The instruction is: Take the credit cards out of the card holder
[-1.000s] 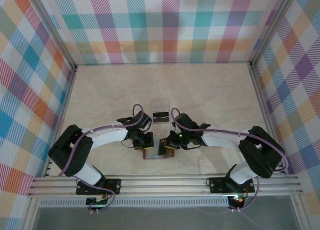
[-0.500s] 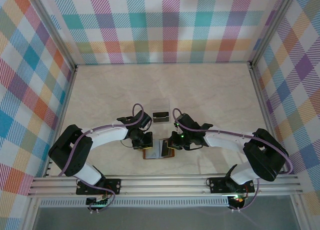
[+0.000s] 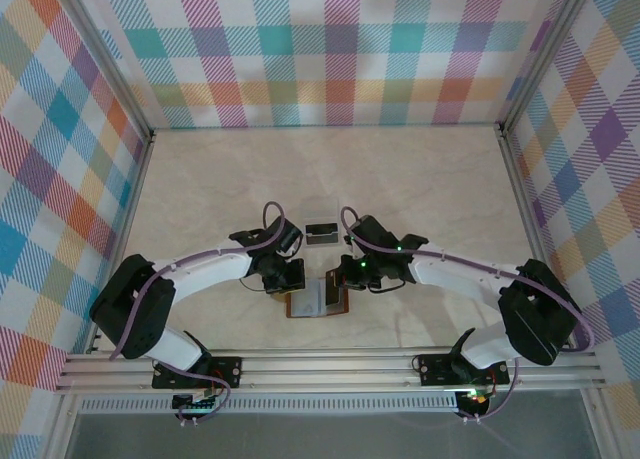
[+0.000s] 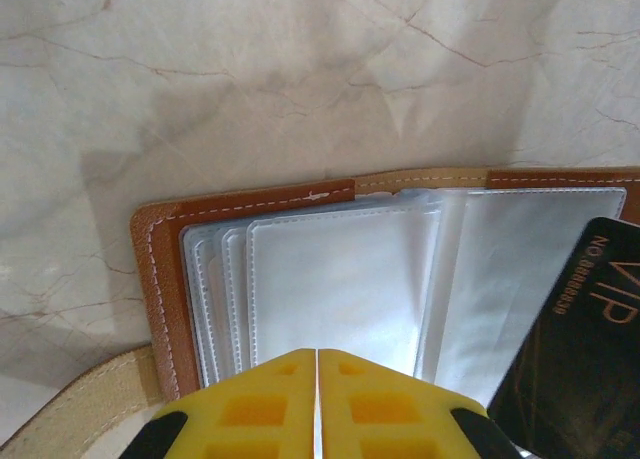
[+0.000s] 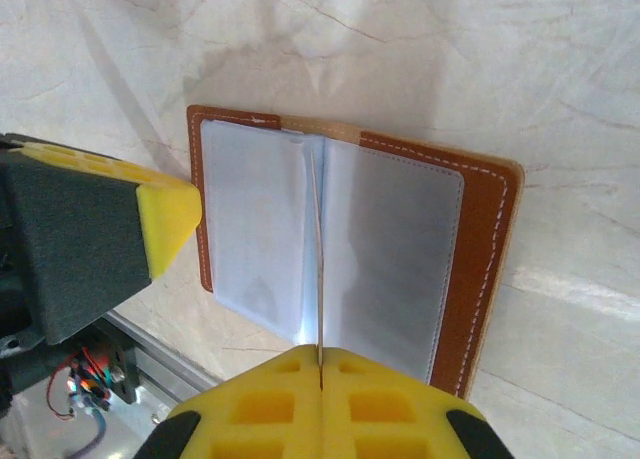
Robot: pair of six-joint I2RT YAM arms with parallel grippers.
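We see a pale, marble-veined table (image 3: 200,179); near its front edge, about the middle, the reddish-brown card holder (image 3: 305,306) lies open and flat on it, clear pockets facing up; just beyond the holder, apart from it, a dark card (image 3: 322,232) with a light band lies flat; a clear plastic piece lies right behind that one.
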